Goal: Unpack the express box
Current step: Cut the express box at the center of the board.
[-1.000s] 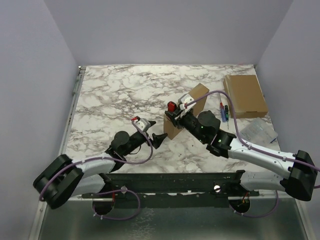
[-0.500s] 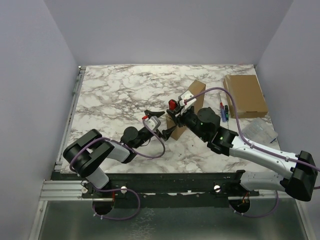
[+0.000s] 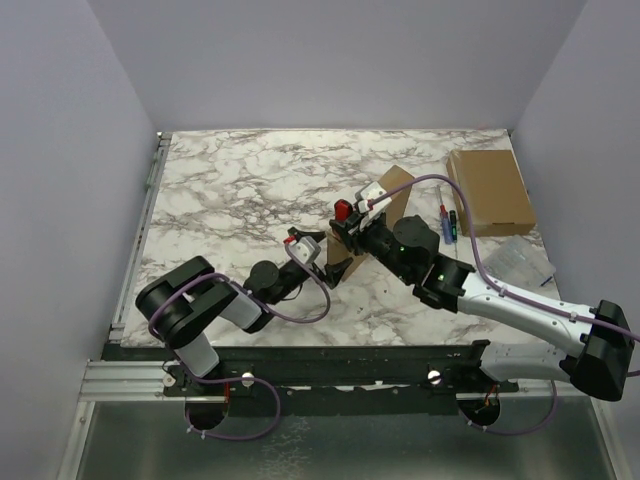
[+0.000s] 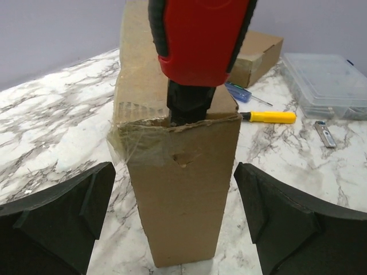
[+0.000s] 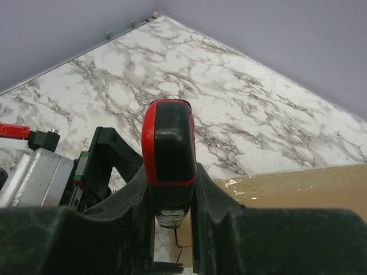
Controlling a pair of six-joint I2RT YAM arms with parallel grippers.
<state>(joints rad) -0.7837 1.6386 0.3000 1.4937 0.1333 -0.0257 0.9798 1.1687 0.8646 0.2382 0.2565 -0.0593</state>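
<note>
The express box (image 3: 393,190) is sitting just right of the middle of the marble table (image 3: 230,190). Its taped near end is facing the left gripper (image 3: 322,252), whose jaws are standing wide apart, with one finger flanking that end on each side and neither touching it. The right gripper (image 5: 172,195) is clenching a red-and-black cutter (image 5: 168,149) from the side, and the cutter's black tip is entering the torn top edge of the box's near end. Towards the far right, a second cardboard box (image 3: 490,190), a yellow-handled screwdriver (image 4: 268,117) and a clear plastic case (image 4: 327,86) are lying apart from the express box.
</note>
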